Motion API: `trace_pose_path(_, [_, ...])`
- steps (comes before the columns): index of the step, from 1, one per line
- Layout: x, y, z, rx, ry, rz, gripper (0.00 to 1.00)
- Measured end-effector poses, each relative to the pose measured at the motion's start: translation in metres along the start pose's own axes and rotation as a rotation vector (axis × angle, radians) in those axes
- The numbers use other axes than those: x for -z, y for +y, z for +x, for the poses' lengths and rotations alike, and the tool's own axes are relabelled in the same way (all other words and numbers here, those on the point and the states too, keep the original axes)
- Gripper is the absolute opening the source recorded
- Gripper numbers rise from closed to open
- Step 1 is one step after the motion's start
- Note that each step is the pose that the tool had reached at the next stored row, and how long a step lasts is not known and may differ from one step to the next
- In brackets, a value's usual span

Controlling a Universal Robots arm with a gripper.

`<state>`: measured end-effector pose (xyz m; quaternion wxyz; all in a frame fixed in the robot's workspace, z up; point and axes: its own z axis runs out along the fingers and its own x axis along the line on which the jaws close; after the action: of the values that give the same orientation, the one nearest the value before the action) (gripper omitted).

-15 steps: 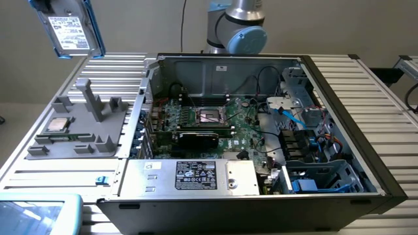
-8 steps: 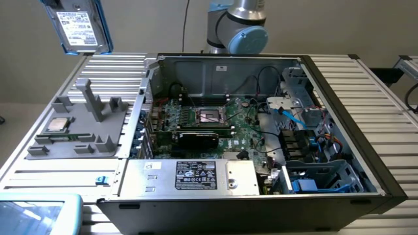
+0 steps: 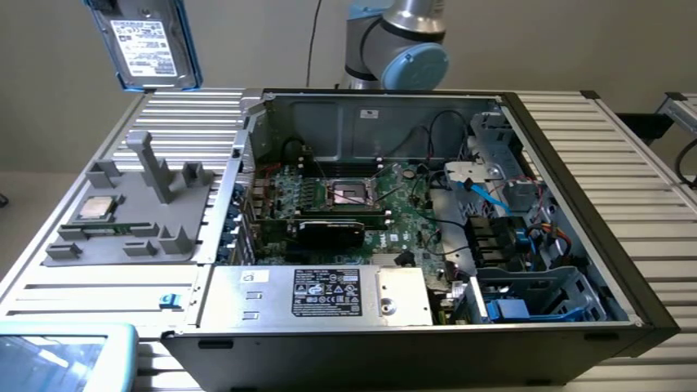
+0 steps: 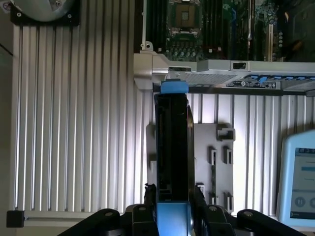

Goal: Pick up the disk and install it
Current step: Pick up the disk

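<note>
Disk: hangs high at the exterior view's far left, above the desk and well clear of everything on it, white label facing out, blue bracket around the rim. Below it, resting on the desk: grey fixture tray, small silver processor chip seated in one pocket. Further right: open computer case, motherboard exposed, loose cables beyond it. At the exterior view's lower right: drive cage, already carrying another blue-bracketed unit.

Risks, by judgement only:
- Gripped at one end, so liable to swing or twist in the grip on a quick move.
- Could catch a bracket tab on the case wall or snag the cables on the way in.
- Could jam if brought to the cage tilted or off its rails, or knock the unit already there.

Tool: closed partway and clamped on the disk's near end, fingers pressing the flat sides. Seen from the wrist with the disk edge-on, blue tab at the far end.
</note>
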<state>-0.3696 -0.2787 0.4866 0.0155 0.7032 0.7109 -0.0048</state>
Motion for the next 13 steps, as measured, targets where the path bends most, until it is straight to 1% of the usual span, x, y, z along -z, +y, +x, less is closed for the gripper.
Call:
trace_pose_path(5, [0.0016,0.0229,-0.001,0.0,0.0001,0.0013,0.37])
trace_pose_path(10, [0.0223,0.0412,-0.006,0.0,0.0001,0.007,0.37])
trace_pose_path(13, [0.0302,0.0496,-0.012,0.0,0.0001,0.0106,0.37])
